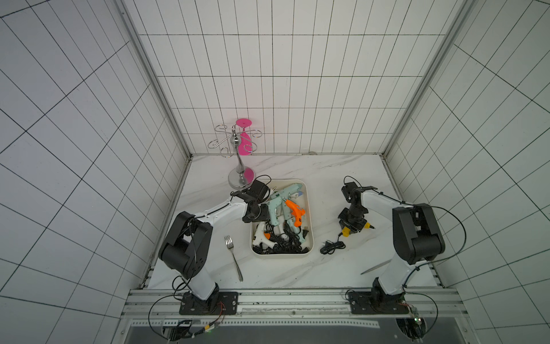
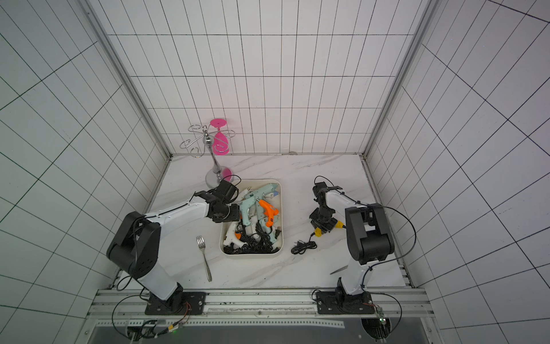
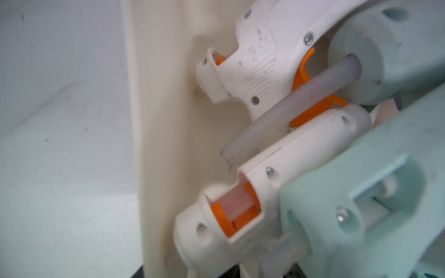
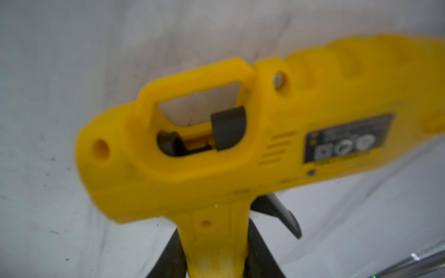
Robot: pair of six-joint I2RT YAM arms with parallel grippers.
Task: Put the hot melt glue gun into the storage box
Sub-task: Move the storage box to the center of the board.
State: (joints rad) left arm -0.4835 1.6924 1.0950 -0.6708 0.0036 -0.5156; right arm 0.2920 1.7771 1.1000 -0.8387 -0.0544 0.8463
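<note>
The table (image 1: 297, 268) bears the box (image 1: 310, 220) at its middle, heaped with other guns (image 1: 275, 208). The left gripper (image 1: 258, 213) hangs at the box's left wall (its fingers are part open). The right gripper (image 4: 216, 255) stands well right of the box, jaws narrow against both sides of the yellow gun (image 4: 216, 156) handle. The step in hand looks like the pick. Next comes a lift clear of the wall, then a carry leftward, minding the trailing cord (image 1: 331, 247).

The storage box (image 1: 311, 235) holds glue guns (image 1: 273, 210); the fork (image 1: 233, 256) lies left, a lone glue gun (image 1: 345, 232) right.
</note>
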